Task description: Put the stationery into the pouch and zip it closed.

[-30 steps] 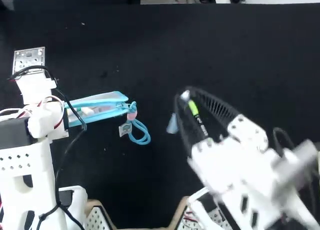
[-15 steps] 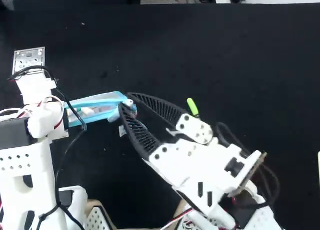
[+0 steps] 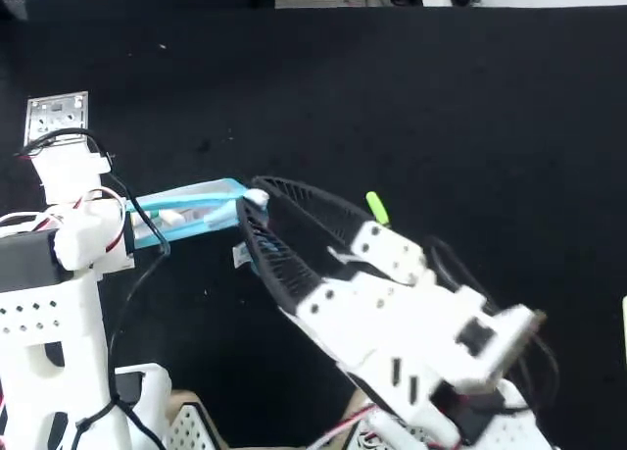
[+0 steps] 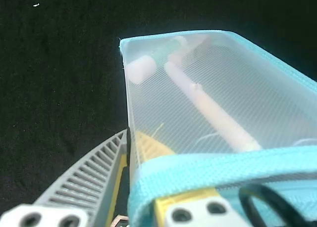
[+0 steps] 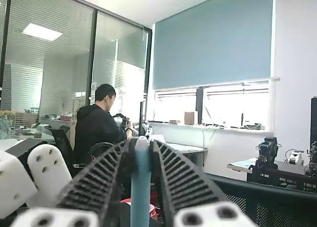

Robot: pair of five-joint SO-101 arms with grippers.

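**Right hand [image 3: 255, 203] has carried a blue pen [image 5: 140, 187] to the pouch [image 3: 196, 207]**

Over the last second the right arm has swung from the right side of the counter [image 3: 441, 107] across to the pouch. In the last half second it has barely shifted.

High view: the pouch lies with its long axis across the counter. One end is clamped in the left hand [image 3: 147, 226] and the free end points toward the right arm. The right hand's dark fingers sit at that free end, with the pen's pale tip against it or just over it; I cannot tell which. A green marker [image 3: 376, 207] lies on the counter beyond the right hand, well apart from the pouch and nearer the right arm.

Left wrist view: the left hand [image 4: 126, 155] is pressed together on the pouch wall. Pale sticks [image 4: 213, 113] already lie inside.

Right wrist view: the right hand [image 5: 141, 148] pinches the blue pen, which runs lengthwise between the fingers with its end level with their tips.

The coming move likely turns on keeping the pen in line with the pouch's length so it slides in. Whether the opening gapes enough cannot be seen.
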